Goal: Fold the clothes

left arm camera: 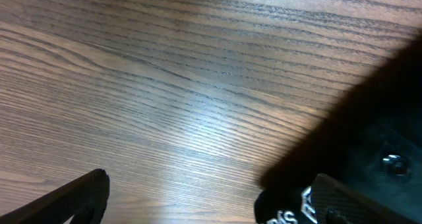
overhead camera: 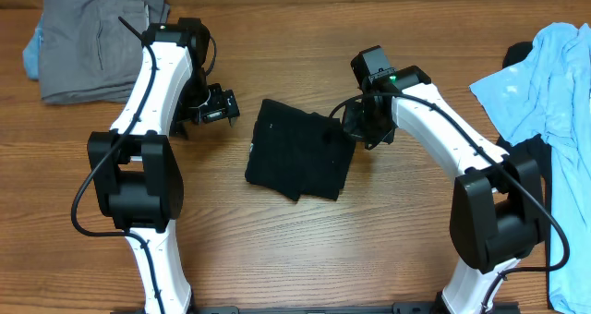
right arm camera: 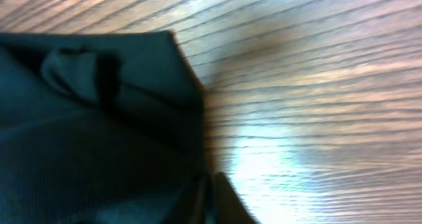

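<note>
Obs., both arms over the worktop (overhead camera: 305, 249), wood grain.

Black garment (overhead camera: 300, 152): lies folded to a rough square near the worktop's middle, flat, one edge towards the top of the overhead view. It lies between my two claws.

Left claw (overhead camera: 220, 106): on the garment's left, near its upper left corner but apart from it, bare wood between. In the left wrist view the left claw (left arm camera: 211, 207) is spread wide, one finger low on the left, the other low on the right, worktop and a bit of the black garment between them. It holds nothing.

Right claw (overhead camera: 356, 123): at the garment's upper right corner, over its edge from above. In the right wrist view the black garment (right arm camera: 92, 132) fills the left half, a small rumpled fold near the top, its edge running down to my right claw (right arm camera: 211, 201). One dark finger (right arm camera: 227, 203) shows just beside that edge; the other I cannot make out against the cloth. This claw is pinching the edge. Picture blurred.

Elsewhere: grey clothes (overhead camera: 92, 37) heaped at the far left corner; light blue garment (overhead camera: 545, 83) at the right edge. Both well apart from my claws.
</note>
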Controlling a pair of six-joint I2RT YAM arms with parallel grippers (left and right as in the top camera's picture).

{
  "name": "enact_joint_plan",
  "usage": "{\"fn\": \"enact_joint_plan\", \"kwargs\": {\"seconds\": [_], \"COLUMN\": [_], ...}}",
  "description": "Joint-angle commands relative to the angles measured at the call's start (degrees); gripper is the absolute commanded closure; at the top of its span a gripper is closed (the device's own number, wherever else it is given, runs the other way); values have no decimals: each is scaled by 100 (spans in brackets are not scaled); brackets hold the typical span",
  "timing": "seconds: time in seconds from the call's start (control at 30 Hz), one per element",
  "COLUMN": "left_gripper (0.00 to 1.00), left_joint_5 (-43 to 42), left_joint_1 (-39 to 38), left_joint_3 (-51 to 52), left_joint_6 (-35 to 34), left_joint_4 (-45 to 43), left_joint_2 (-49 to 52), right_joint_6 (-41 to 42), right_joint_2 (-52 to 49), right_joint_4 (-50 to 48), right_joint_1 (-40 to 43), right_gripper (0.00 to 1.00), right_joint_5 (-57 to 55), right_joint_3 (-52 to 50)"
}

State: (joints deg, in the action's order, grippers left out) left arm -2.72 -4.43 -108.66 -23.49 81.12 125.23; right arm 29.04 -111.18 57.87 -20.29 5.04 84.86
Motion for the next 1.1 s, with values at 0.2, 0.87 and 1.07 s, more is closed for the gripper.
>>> {"fn": "enact_joint_plan", "kwargs": {"seconds": [0.2,0.87,1.07], "left_gripper": [0,0,0], "left_joint_5": [15,15,15], "left_joint_1": [-46,-46,-46], "left_joint_3": [42,42,42], "left_joint_6": [79,79,81], "left_joint_4": [4,-46,-48], "left_joint_2": [-4,-2,-4], "right_joint_6": [317,-977,-975], "right_joint_2": [15,636,627], "right_joint_4": [391,-457,-774], "right_joint_1": [15,-409,-407], "right_gripper": [25,44,43], "right_joint_5": [-170,1508,1600], "right_joint_3": [103,-1029,-1499]}}
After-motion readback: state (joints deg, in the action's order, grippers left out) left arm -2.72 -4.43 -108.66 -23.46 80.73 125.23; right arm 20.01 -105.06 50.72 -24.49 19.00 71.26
